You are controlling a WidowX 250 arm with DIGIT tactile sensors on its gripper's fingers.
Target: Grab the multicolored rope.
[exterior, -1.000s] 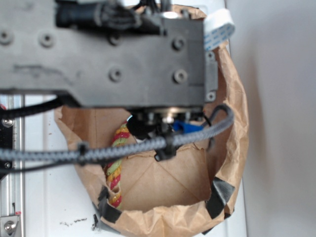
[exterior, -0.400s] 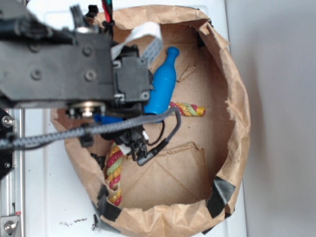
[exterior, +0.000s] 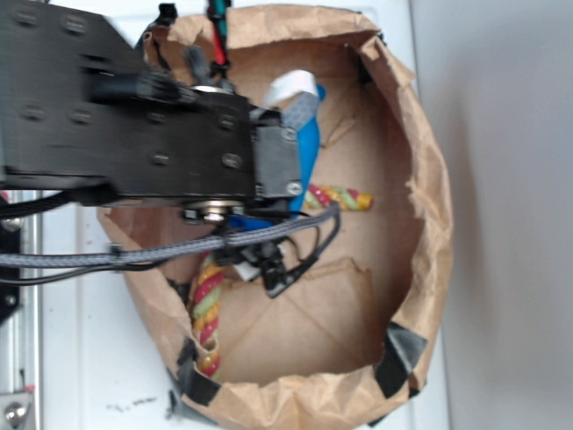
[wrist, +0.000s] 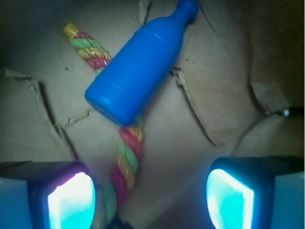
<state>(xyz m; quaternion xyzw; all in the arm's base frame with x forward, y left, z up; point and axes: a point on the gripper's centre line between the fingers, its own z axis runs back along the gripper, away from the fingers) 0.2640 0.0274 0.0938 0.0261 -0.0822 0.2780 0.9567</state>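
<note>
In the exterior view, the black robot arm (exterior: 134, 125), made of flat plastic plates with round screw heads, covers the upper left part of a crumpled brown paper bag (exterior: 421, 179). The bag is open at the top, its rim is rolled and wrinkled, and pieces of black tape (exterior: 397, 356) sit on its lower corners. A grey braided cable (exterior: 161, 251) runs across below the arm. The multicolored rope (exterior: 208, 309), thick and twisted from red, yellow and light green strands, lies on the bag floor. One end shows at the lower left, and the other end comes out to the right of the arm; the middle is hidden. Only a small part of the smooth blue plastic bottle (exterior: 310, 148) is visible beside the arm. The bag stands on a white surface (exterior: 89, 358).

In the wrist view, the gripper (wrist: 147, 195) is above the bag floor with its jaws wide apart, and they hold nothing. The two fingers (wrist: 71, 198) have glowing light blue pads in dark frames. The rope runs from the upper left, passes under the bottle and goes down between the fingers, closer to the left one. The bottle lies tilted across the rope, with its neck toward the top. The paper floor is creased and folded.
</note>
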